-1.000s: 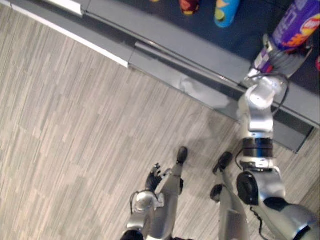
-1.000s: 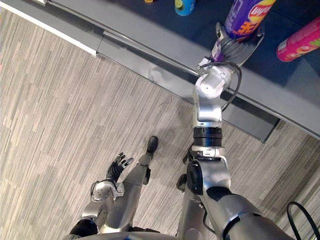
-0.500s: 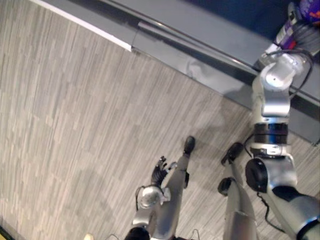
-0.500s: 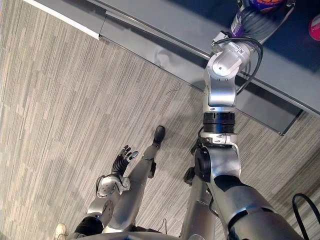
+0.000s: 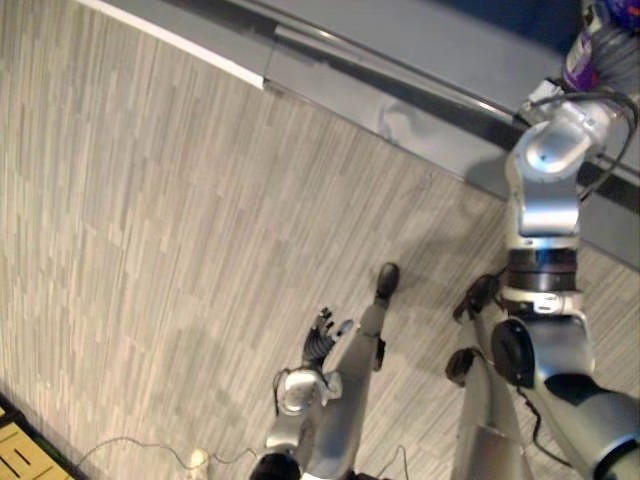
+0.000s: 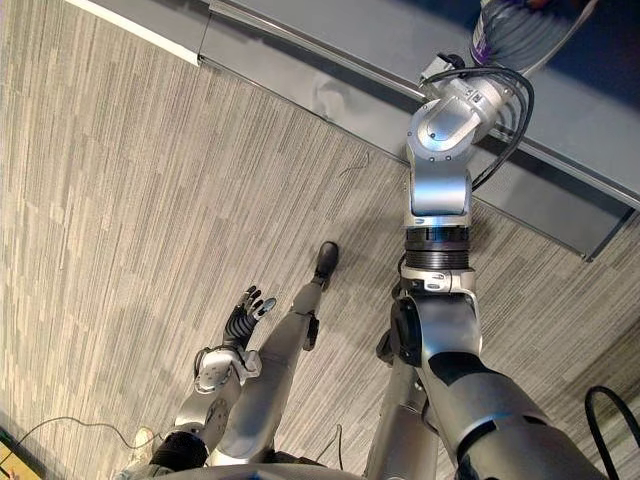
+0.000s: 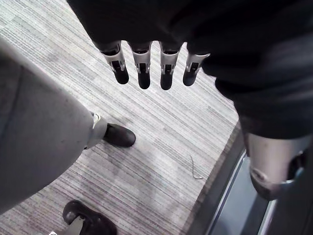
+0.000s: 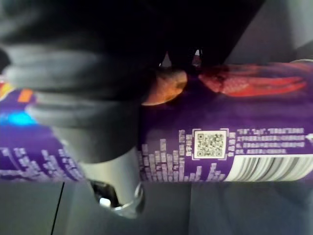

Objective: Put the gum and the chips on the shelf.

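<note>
Right arm stretched forward to the grey shelf ledge [image 5: 420,50], right hand [image 6: 520,35] wrapped tight round the purple cylindrical chips can [image 8: 220,122]. The can's long axis runs across the palm, over the shelf; resting or held clear, cannot tell. Left hand [image 6: 243,318] hangs low at the side, fingers [image 7: 143,73] straight and loose, empty. Grey striped carpet floor [image 5: 150,250] below.
</note>
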You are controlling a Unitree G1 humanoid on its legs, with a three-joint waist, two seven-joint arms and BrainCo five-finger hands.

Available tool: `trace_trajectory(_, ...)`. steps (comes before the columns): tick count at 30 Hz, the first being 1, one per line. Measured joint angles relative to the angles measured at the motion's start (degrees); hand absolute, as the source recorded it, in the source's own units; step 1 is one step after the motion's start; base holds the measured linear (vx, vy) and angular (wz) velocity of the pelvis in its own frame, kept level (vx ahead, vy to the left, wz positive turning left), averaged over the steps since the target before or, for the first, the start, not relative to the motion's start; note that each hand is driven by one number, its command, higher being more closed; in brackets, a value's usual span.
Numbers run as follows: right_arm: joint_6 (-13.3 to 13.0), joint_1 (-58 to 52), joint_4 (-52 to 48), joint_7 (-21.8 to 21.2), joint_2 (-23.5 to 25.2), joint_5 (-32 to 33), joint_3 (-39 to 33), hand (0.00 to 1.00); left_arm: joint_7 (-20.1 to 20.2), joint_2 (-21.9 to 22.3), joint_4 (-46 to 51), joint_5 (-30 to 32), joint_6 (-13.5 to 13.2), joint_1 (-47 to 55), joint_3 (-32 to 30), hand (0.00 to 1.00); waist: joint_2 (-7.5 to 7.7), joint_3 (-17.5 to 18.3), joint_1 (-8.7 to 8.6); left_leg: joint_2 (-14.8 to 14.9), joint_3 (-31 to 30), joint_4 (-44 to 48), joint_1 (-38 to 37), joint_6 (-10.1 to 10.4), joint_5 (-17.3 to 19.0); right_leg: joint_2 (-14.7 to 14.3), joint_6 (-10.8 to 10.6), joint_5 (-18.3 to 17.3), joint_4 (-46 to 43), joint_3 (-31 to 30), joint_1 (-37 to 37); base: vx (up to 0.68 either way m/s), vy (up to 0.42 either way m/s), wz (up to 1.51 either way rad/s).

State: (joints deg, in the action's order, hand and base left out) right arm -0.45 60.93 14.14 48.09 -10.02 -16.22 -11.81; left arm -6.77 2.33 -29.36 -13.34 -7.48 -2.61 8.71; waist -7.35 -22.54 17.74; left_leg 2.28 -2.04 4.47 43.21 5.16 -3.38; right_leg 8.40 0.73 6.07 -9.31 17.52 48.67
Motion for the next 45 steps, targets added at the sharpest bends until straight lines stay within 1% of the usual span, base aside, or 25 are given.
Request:
trace_trajectory(4,-0.6,-0.3,-0.3,0.7,0.1,-1.7,1.1,1.00,-0.4,0.0,0.0,0.0,-0.3,0.0,0.0,0.00,-0.02,0.0,0.02,0.1,0.0,-0.4,0.6,0.1,-0.3,0.0,0.4,-0.3,-0.9,-0.2,1.2,0.07,-0.007,0.01)
trace_trajectory(7,-1.3,-0.6,-0.2,1.4,0.5,-1.8,1.1,1.00,-0.9,0.0,0.1,-0.1,-0.8,0.0,-0.1,0.00,-0.02,0.0,0.07,0.1,0.3,-0.4,0.9,0.1,-0.4,0.0,0.4,-0.3,-1.1,-0.5,1.8,0.06,-0.002,-0.03)
trace_trajectory(12,-1.9,-1.6,-0.2,1.6,1.0,-1.8,1.2,1.00,-1.5,0.0,0.4,-0.1,-0.9,0.0,-0.1,0.00,-0.19,0.1,0.11,0.2,1.0,-0.4,0.9,0.2,-0.4,0.0,0.5,-0.4,-1.5,-1.0,2.2,0.05,0.002,-0.04)
trace_trajectory(13,-2.3,-1.9,-0.2,1.6,1.0,-1.8,1.3,1.00,-1.6,0.0,0.4,-0.1,-1.0,0.0,-0.2,0.00,-0.20,0.1,0.12,0.2,1.1,-0.5,0.9,0.4,-0.2,0.0,0.5,-0.4,-1.6,-1.1,2.3,0.03,0.000,-0.01)
trace_trajectory(18,-3.7,-2.2,-0.4,1.8,1.0,-1.9,2.1,1.00,-1.9,0.0,0.3,-0.1,-1.2,0.0,-0.3,0.00,-0.23,0.2,0.12,0.3,1.5,-0.7,1.6,0.4,-0.3,-0.1,0.5,-0.4,-1.9,-1.4,3.5,0.04,0.001,-0.02)
trace_trajectory(22,-3.7,-2.6,-0.2,2.2,1.0,-1.9,3.1,1.00,-1.9,0.0,0.3,-0.1,-1.3,0.0,-0.4,0.00,-0.93,0.6,0.25,0.4,1.8,-0.7,1.6,0.0,-0.6,-0.1,0.5,-0.4,-2.0,-1.7,3.7,0.05,0.000,-0.02)
trace_trajectory(25,-3.7,-2.6,0.0,2.4,1.0,-1.9,3.5,1.00,-1.9,0.0,0.3,-0.1,-1.3,0.0,-0.7,0.00,-0.96,0.7,0.32,0.4,2.3,-0.9,1.6,0.0,-0.6,-0.2,0.6,-0.4,-2.3,-2.2,4.2,0.04,0.000,-0.07)
trace_trajectory(26,-3.7,-2.7,0.2,2.4,1.0,-1.9,3.7,0.00,-1.9,0.1,0.2,-0.1,-1.3,0.0,-0.7,0.00,-1.03,0.7,0.31,0.4,2.3,-0.9,1.6,0.0,-0.6,-0.2,0.6,-0.4,-2.4,-2.2,4.1,0.05,-0.003,-0.02)
trace_trajectory(28,-3.3,-2.8,0.9,2.2,1.3,-1.8,3.8,0.00,-1.9,0.1,0.1,-0.1,-1.3,0.0,-0.7,0.00,-1.12,1.0,0.33,0.4,2.3,-0.8,1.6,0.0,-0.6,-0.2,0.6,-0.4,-2.4,-2.2,4.2,0.04,-0.003,0.01)
trace_trajectory(29,-2.1,-3.5,3.4,2.0,1.8,-1.7,3.2,0.00,-1.9,0.1,-0.3,-0.1,-1.3,0.0,-0.7,0.00,-1.21,1.4,0.35,0.4,2.3,-0.9,1.6,0.0,-0.6,-0.2,0.6,-0.4,-2.4,-2.2,4.2,0.04,-0.001,0.01)
trace_trajectory(30,-2.1,-4.8,4.7,1.9,1.9,-2.7,3.4,0.00,-1.9,0.2,-0.5,-0.1,-1.3,0.0,-0.7,0.00,-1.33,1.5,0.47,0.4,2.4,-0.9,1.6,0.0,-0.6,-0.2,0.6,-0.4,-2.4,-2.2,4.1,0.05,-0.001,-0.01)
trace_trajectory(31,-2.8,-5.8,4.2,1.7,2.0,-3.8,4.1,0.00,-2.0,0.2,-0.7,-0.1,-1.3,0.0,-0.9,0.00,-1.38,1.6,0.44,0.4,2.4,-0.9,1.6,0.0,-0.6,-0.2,0.6,-0.4,-2.4,-2.2,4.2,0.05,0.000,-0.01)
trace_trajectory(37,-2.0,-6.7,5.0,1.0,2.2,-3.4,4.2,0.00,-2.0,0.3,-0.8,-0.1,-1.2,0.0,-1.2,0.00,-1.40,2.7,0.35,0.4,2.4,-0.7,1.3,0.0,-0.8,-0.2,0.6,-0.4,-2.4,-2.2,3.8,0.04,-0.002,0.00)
trace_trajectory(41,-1.6,-8.0,7.2,0.8,2.6,-0.6,4.1,0.00,-2.0,0.3,-1.1,-0.1,-1.1,0.0,-1.2,0.00,-1.38,2.8,0.09,0.5,2.5,-0.7,-1.3,0.0,-0.7,-0.3,0.6,-0.4,-1.9,-2.0,0.9,0.05,-0.007,0.00)
trace_trajectory(42,-1.4,-9.0,7.3,0.8,3.7,0.6,3.3,0.00,-2.0,0.3,-1.2,-0.1,-1.1,0.0,-1.2,0.00,-1.34,2.9,-0.04,0.6,2.4,-0.8,-2.3,0.0,-0.7,-0.4,0.6,-0.4,-1.7,-1.8,-0.2,0.04,-0.010,0.02)
trace_trajectory(45,-1.8,-11.2,8.6,1.2,5.4,1.0,3.2,0.00,-2.0,0.3,-1.5,-0.1,-1.1,0.0,-1.1,0.00,-1.29,3.3,-0.32,0.6,2.3,-0.8,-3.4,0.0,-0.5,-0.3,0.6,-0.4,-1.3,-1.5,-1.7,0.06,-0.013,0.04)
